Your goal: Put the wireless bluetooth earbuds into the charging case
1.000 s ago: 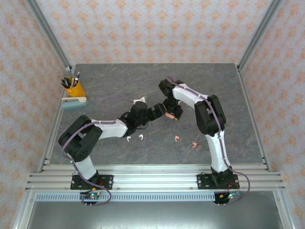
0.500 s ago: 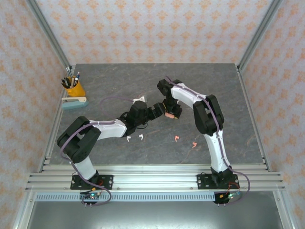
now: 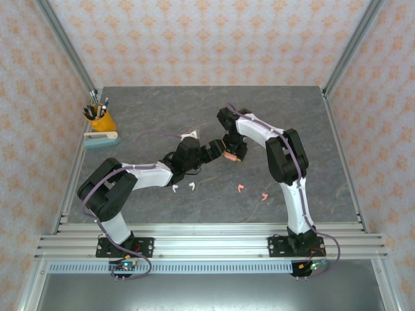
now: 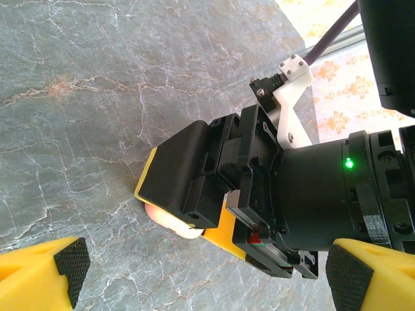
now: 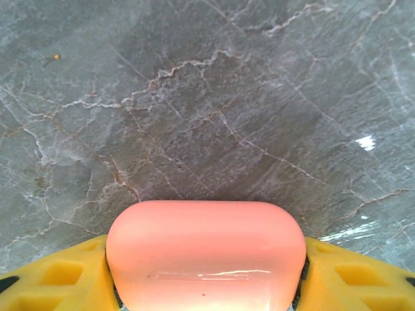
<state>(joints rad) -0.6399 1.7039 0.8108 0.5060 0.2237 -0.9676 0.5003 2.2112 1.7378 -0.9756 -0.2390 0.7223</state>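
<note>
Grey marble table [image 3: 130, 116]. Right gripper [image 3: 229, 155] clasps the pink case [image 5: 206, 249], whose long axis runs finger to finger. Left gripper [image 3: 214, 151] gapes wide just left of the case. Pink earbuds [image 3: 240, 188] lie near-right of the case, by the right arm. White earbuds [image 3: 192, 186] lie near-left.

pink case [image 5: 205, 253]: smooth glossy plastic | table [image 5: 194, 78]: marbled stone-look, faint sheen

Fig. 1. The cell I operate remotely: a robotics lab enclosure, shown by silver aluminium frame rails [image 3: 214, 245], peach patterned wall panels [image 3: 207, 39] and a grey marble-look desk [image 3: 162, 103] with a yellow pen cup [image 3: 102, 121].
</note>
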